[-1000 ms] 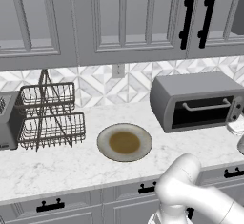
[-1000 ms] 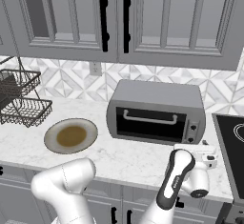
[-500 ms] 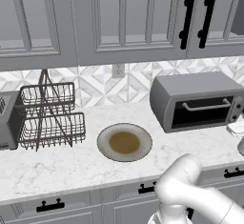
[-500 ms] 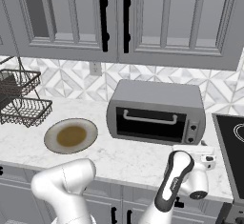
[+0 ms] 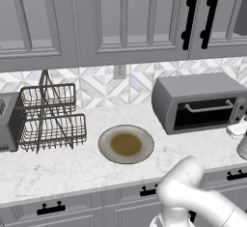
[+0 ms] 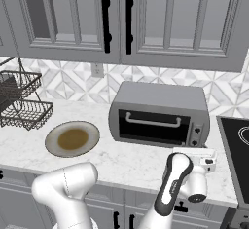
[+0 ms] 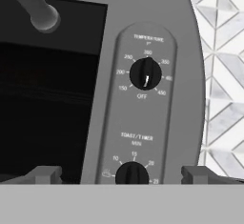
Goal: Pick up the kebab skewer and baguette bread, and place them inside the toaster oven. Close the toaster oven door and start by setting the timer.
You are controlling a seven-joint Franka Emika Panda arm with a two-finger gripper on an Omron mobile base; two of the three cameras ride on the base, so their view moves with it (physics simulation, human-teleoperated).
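The toaster oven (image 5: 193, 92) (image 6: 160, 99) stands on the counter with its door (image 6: 153, 128) shut and the silver bar handle (image 6: 153, 122) across the top. My gripper (image 7: 123, 174) is open just in front of the oven's right-hand knob panel (image 7: 143, 104). Its fingertips (image 7: 45, 173) sit wide apart on either side of the lower timer knob (image 7: 132, 173), without touching it. The temperature knob (image 7: 146, 74) is above. From the right base view the gripper (image 6: 194, 153) hovers before the oven's lower right corner. The kebab skewer and baguette bread are hidden.
A round plate (image 5: 126, 144) (image 6: 72, 139) with a brown centre lies bare left of the oven. A wire dish rack (image 5: 50, 117) and a slot toaster (image 5: 6, 122) stand at the far left. A black stove top (image 6: 236, 140) borders the counter on the right.
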